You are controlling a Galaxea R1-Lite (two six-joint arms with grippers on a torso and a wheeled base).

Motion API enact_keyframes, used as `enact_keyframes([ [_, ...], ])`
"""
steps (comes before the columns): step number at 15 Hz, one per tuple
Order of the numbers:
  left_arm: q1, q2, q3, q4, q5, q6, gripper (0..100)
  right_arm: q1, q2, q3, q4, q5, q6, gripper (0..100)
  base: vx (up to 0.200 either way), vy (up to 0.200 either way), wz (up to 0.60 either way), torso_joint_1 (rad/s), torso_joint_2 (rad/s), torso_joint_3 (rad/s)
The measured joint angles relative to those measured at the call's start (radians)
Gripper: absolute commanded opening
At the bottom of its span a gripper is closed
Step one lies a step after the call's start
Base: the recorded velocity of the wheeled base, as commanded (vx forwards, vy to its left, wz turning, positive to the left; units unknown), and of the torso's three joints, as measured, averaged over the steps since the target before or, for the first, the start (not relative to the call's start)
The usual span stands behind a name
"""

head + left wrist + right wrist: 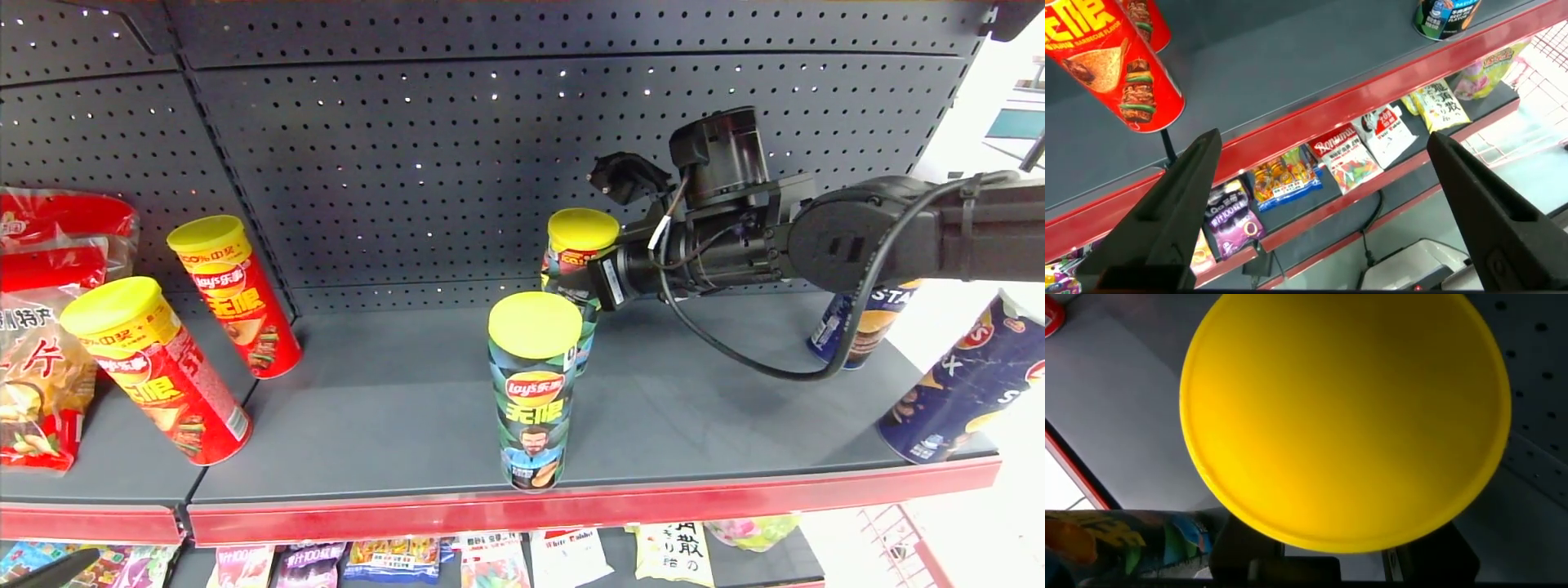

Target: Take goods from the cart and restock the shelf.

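We take the front green chip can (535,392), upright on the shelf (392,384) near its red lip (571,510), as our landmark. Directly behind it, toward the pegboard back (408,163), is the task's thing: a second green chip can (581,253). The right pincer (575,282) is clamped around its upper body, with the arm coming in from the landmark's right.

We judge that the side grip leaves the base free to meet the shelf flat. The spot behind the landmark also builds a row of the same flavour. We cannot tell whether the base touches the shelf, since the landmark hides it. Red chip cans (233,294) stand to the landmark's left and blue cans (971,384) to its right, so like sits with like.

The right wrist view adds the held can's yellow lid (1346,416) seen face-on, with the landmark's side (1127,535) just beside it, so the two stand close. The left wrist view adds the left pincer (1327,204), its fingers (1184,212) spread wide and holding nothing. It sits below and left of the landmark, facing the red lip (1315,114) and the snack packets (1347,163) on the shelf beneath.
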Motion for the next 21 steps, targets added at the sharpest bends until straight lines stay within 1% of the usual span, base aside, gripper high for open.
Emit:
enact_keyframes([
  [5, 0.0, 0.0, -0.002, 0.0, 0.001, 0.0, 100, 0.014, 0.025, -0.027, 0.0, -0.003, -0.001, 0, 0.0, 0.0, 0.0, 0.0, 0.0, 0.0],
  [12, 0.0, 0.0, -0.001, 0.0, 0.001, 0.0, 100, 0.022, 0.039, -0.026, 0.0, -0.006, -0.002, 0, 0.0, 0.0, 0.0, 0.0, 0.0, 0.0],
  [13, 0.0, 0.0, 0.0, 0.0, 0.001, 0.0, 100, 0.023, 0.039, -0.025, 0.0, -0.005, -0.006, 100, 0.0, 0.0, 0.0, 0.0, 0.0, 0.0],
  [21, 0.0, 0.001, 0.006, 0.0, 0.0, 0.0, 100, 0.021, 0.031, -0.013, 0.001, -0.007, -0.017, 100, 0.0, 0.0, 0.0, 0.0, 0.0, 0.0],
])
